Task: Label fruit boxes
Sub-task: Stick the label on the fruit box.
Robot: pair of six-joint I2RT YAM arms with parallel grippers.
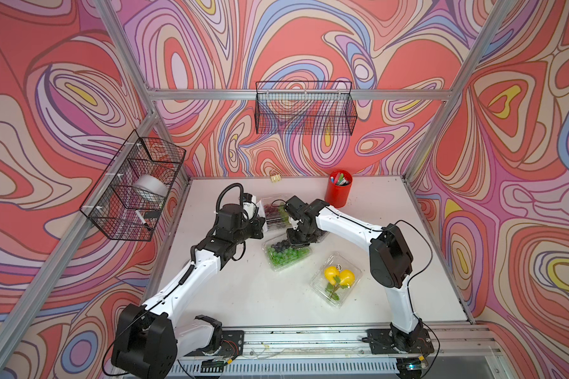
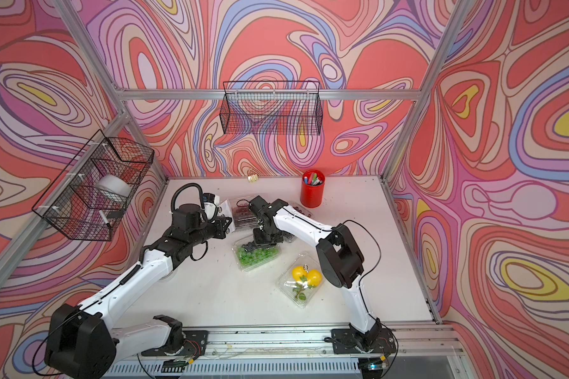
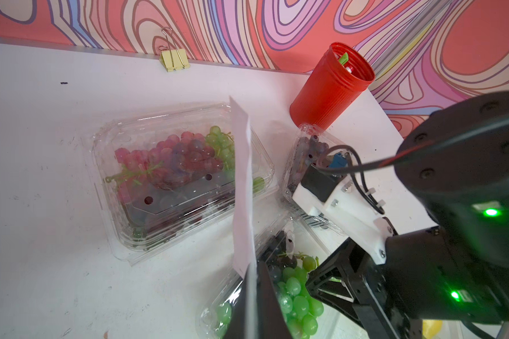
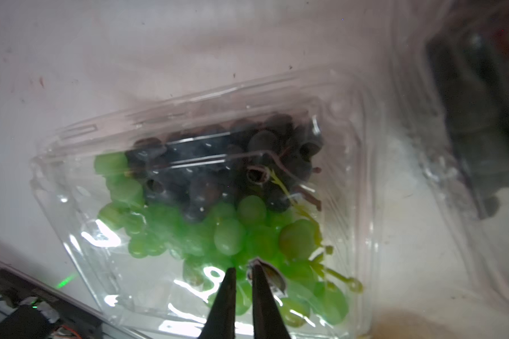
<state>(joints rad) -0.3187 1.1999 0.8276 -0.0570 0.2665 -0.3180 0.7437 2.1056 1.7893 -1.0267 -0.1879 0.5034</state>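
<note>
White table (image 1: 243, 295), swirl-pattern walls. Left gripper (image 3: 254, 274) pinches sheet (image 3: 243, 176) edge. Right gripper (image 4: 243, 271), jaws slightly apart, sticker (image 4: 269, 278) stuck on it, above green-grape box (image 4: 59, 190) mid-table; lemon box (image 1: 353, 267) near, toward front.

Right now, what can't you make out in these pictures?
Dark-grape box: mostly behind the right arm, in the left wrist view and both top views.
White sheet: edge-on in the left wrist view, face unseen.
Sticker at the right pincer: print blurred, right wrist view.
</note>
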